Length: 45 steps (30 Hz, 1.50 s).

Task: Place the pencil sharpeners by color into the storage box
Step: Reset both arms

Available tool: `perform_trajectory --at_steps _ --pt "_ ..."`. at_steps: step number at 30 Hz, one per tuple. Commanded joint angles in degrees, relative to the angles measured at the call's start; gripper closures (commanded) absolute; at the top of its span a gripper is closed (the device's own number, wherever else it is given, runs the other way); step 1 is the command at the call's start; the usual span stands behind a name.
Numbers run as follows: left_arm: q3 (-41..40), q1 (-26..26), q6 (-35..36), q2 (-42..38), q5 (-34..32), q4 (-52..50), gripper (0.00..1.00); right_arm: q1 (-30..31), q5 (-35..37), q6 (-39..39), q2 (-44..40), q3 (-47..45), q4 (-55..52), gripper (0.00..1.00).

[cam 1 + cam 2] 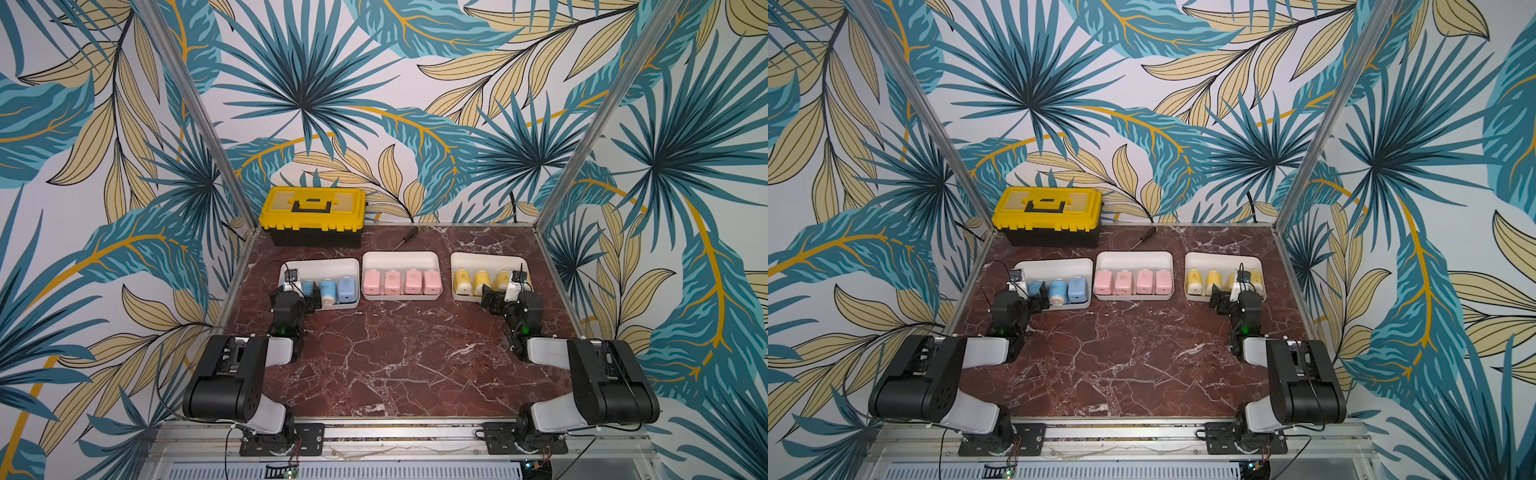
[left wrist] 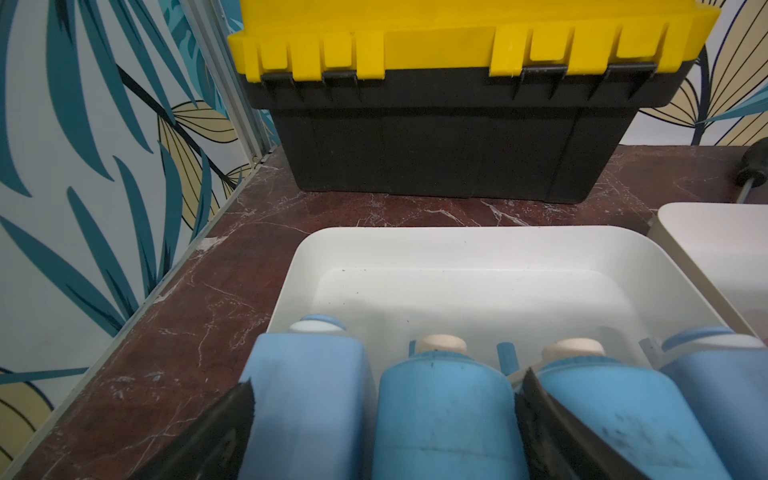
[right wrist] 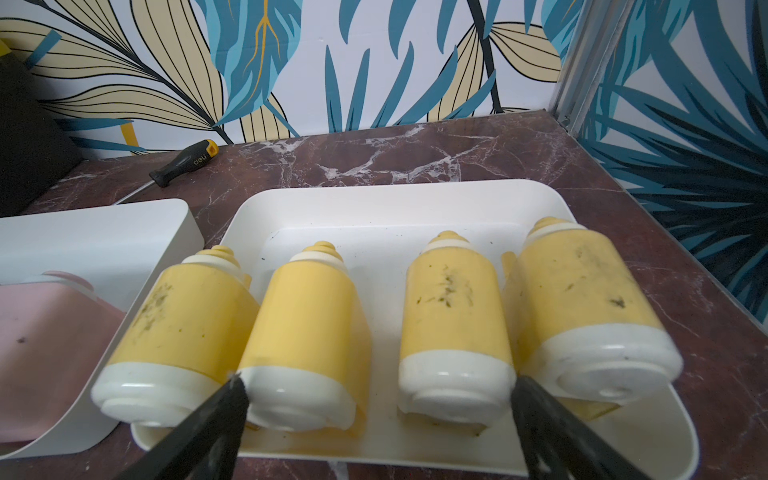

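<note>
Three white storage boxes stand in a row in both top views. The left box (image 1: pixel 328 262) holds several blue pencil sharpeners (image 1: pixel 328 290). The middle box (image 1: pixel 401 255) holds pink ones (image 1: pixel 401 282), and the right box (image 1: pixel 486 257) holds yellow ones (image 1: pixel 482 281). My left gripper (image 2: pixel 386 382) is open at the left box's near end, and its fingers straddle a blue block (image 2: pixel 307 399) and a blue bottle shape (image 2: pixel 444 407). My right gripper (image 3: pixel 379 380) is open just in front of the white bases of the two middle yellow sharpeners (image 3: pixel 453 316).
A shut yellow-lidded black toolbox (image 1: pixel 313 216) stands at the back left, right behind the left box. A black-handled screwdriver (image 1: pixel 405 237) lies beside it on the red marble table (image 1: pixel 395 353). Metal posts and patterned walls close in the left, right and back sides.
</note>
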Motion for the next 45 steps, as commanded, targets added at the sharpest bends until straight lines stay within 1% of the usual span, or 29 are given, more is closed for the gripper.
perform_trajectory --at_steps 1,45 --pt "0.7 0.5 0.4 0.5 0.6 1.2 0.01 0.0 -0.9 -0.7 0.3 0.7 0.8 0.01" --pt "0.8 0.7 0.4 0.5 0.7 1.2 0.01 0.9 0.4 -1.3 0.5 1.4 -0.7 0.01"
